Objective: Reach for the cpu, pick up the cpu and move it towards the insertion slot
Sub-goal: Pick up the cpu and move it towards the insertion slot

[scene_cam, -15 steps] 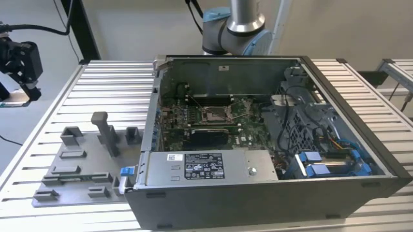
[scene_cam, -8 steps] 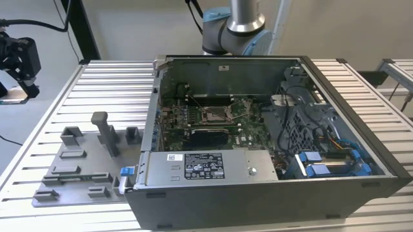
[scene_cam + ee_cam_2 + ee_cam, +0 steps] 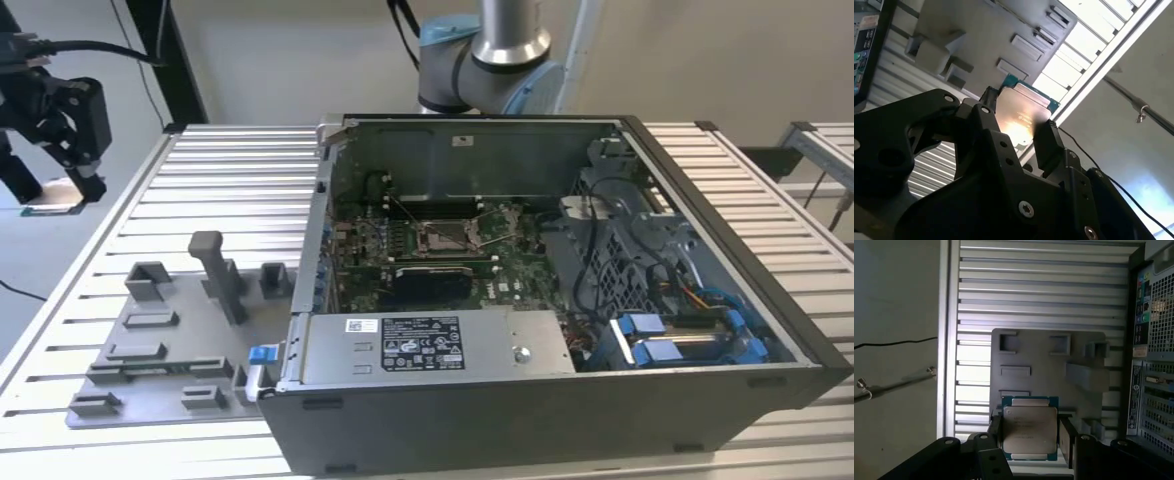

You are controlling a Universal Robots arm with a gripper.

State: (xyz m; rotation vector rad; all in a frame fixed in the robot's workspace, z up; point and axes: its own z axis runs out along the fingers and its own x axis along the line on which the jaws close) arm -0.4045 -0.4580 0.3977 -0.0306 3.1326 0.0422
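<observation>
My black two-fingered gripper (image 3: 54, 188) is hanging in the upper left of the exterior view, out past the left edge of the ribbed aluminium table (image 3: 227, 170). It is clamping the small thin square cpu with the pale silver top face (image 3: 51, 197) by two opposite edges. In both wrist views my fingers (image 3: 1066, 440) (image 3: 1046, 140) are pressing against the chip's sides, spread no wider than the chip itself, and its silver face (image 3: 1030, 427) (image 3: 1021, 112) is sitting flat between them. In the first wrist view the flat grey plastic fixture plate with raised blocks (image 3: 1049, 370) is showing behind the chip. The square silver-framed insertion slot with the dark centre (image 3: 441, 237) is lying well apart from it, near the middle of the exterior view, on the green circuit board (image 3: 514, 255) inside the open grey computer case (image 3: 467, 150)
</observation>
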